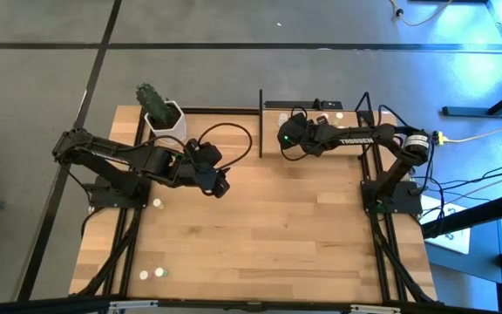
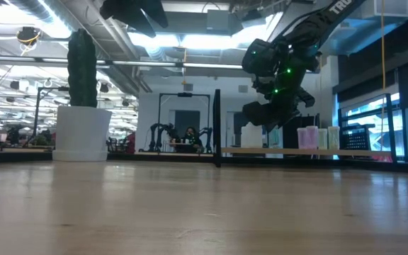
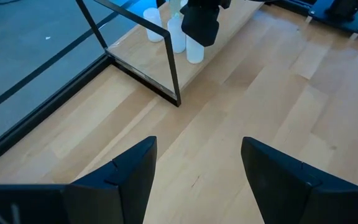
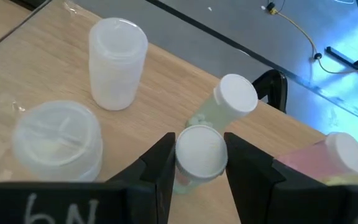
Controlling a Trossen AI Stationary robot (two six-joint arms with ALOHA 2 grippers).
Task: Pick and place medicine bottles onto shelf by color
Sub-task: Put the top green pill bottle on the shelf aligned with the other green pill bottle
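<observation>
Right tool (image 4: 201, 163) pinches a white-capped, pale green medicine bottle (image 4: 199, 152) upright over the shelf (image 4: 55, 68), a matching greenish bottle (image 4: 232, 99) just beyond its tips; left tool (image 3: 197, 171) waits spread, well apart over the worktop (image 3: 291, 106).

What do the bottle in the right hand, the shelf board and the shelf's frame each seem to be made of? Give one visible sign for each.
Bottle in the right hand: probably plastic, with a matte white cap and a cloudy, see-through body.
Shelf board: light wood, with visible grain and a smooth finish.
Shelf frame: likely metal, being thin, straight black bars with a slight sheen.
</observation>
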